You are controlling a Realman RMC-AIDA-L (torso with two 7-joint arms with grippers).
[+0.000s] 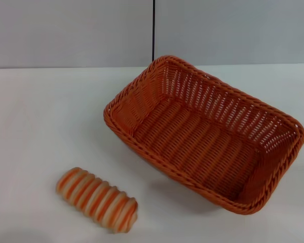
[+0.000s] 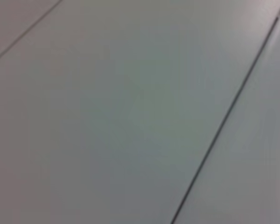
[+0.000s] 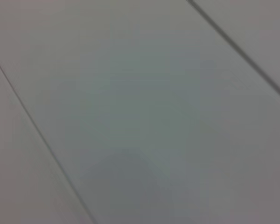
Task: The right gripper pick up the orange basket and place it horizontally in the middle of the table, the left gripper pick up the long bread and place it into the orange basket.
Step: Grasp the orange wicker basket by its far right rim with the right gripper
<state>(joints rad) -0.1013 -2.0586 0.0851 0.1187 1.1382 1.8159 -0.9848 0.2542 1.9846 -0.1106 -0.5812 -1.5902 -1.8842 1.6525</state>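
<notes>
Head view shows the orange basket (image 1: 205, 134) sitting on the white tabletop (image 1: 35, 116), right of centre and turned at a slant, its far corner toward the wall and nothing inside it. The long bread (image 1: 97, 199) lies striped side up at the near left, well apart from the basket. Neither of my grippers is in sight, so I cannot tell how my jaws stand; both wrist views show only plain grey panels with dark seams.

The head camera looks forward and down at the worktop (image 1: 35, 111) from fairly near, the back wall (image 1: 66, 30) above it. Both wrist cameras face plain grey panelling with thin seams, sharing nothing recognisable with the head view.
</notes>
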